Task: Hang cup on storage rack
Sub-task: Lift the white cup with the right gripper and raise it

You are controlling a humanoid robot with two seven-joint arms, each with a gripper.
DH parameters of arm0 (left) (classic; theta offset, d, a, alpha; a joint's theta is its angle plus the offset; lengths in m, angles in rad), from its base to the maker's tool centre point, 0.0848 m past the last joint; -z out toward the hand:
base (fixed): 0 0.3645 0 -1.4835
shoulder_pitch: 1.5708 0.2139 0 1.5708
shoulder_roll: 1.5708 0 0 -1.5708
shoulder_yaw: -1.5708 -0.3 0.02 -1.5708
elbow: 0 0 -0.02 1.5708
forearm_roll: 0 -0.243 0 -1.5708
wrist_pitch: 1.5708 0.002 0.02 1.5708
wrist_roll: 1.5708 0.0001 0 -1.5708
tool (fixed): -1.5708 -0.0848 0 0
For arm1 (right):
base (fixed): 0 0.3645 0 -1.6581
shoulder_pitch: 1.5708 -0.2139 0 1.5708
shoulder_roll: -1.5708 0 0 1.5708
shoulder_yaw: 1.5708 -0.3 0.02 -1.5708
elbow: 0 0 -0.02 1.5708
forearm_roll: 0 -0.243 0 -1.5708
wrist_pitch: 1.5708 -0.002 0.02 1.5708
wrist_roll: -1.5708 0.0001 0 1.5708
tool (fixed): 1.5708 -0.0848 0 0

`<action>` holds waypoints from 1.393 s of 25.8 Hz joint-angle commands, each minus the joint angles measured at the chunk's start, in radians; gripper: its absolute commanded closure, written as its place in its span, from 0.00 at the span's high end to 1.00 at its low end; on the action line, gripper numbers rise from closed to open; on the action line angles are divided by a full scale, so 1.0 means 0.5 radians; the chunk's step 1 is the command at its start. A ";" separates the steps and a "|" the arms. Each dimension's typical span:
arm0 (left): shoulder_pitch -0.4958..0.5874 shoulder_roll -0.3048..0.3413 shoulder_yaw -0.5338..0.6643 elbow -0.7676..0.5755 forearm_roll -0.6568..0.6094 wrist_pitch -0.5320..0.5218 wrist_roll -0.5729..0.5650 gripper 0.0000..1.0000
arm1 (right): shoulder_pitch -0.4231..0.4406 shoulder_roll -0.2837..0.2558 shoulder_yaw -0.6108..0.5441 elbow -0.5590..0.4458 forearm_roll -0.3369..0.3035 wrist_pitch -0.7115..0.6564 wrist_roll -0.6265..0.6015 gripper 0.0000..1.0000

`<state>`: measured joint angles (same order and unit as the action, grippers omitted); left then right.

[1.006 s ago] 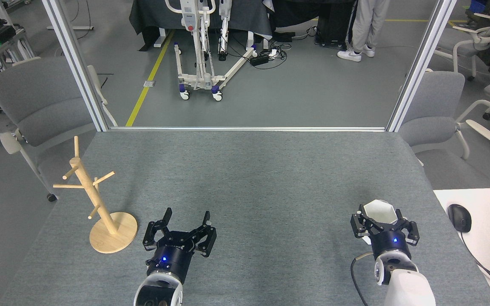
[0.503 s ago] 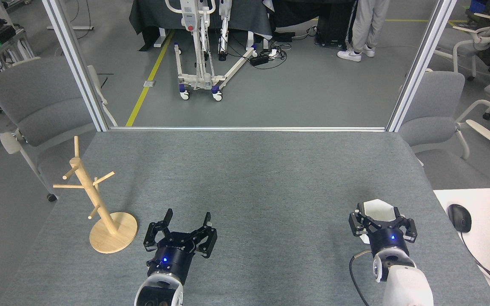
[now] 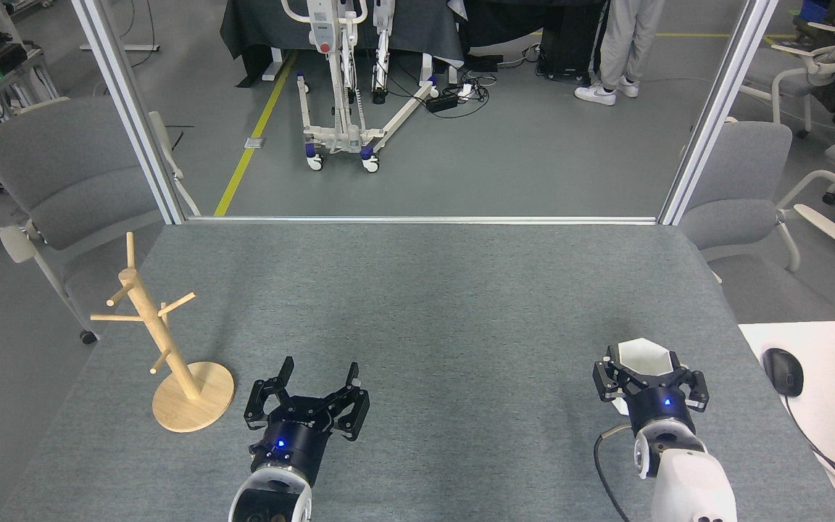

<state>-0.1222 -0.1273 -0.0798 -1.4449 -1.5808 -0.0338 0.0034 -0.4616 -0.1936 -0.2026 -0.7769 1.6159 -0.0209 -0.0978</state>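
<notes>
Grey felt covers the tabletop in front of us, with a workshop floor, chairs and a person's legs beyond the metal frame at its far edge. From the head view, the only one we have, our right claw sits low near the right side with its fingers closed around the cup, whose white hexagonal rim shows just above them; we judge the grip is taken from the near side so the handle tab stays free for a peg, though that tab is hidden from us. Whether the cup is lifted or resting on the felt we cannot tell. Our left claw lies spread and empty, close to the round base of the storage rack, which stands upright near the left edge, well apart from the cup. Its thin pegs point outward and upward, all bare. We judge the carry across to the rack is yet to be made, perhaps with the left claw placed to steady the rack.
</notes>
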 commanded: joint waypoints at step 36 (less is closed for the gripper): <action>0.002 0.000 -0.012 -0.022 0.002 0.003 0.006 1.00 | -0.160 -0.061 0.043 -0.253 0.054 -0.050 0.585 0.25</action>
<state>-0.1212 -0.1273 -0.0850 -1.4554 -1.5800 -0.0319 0.0062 -0.5028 -0.2049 -0.1817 -0.8321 1.6483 -0.0318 0.0183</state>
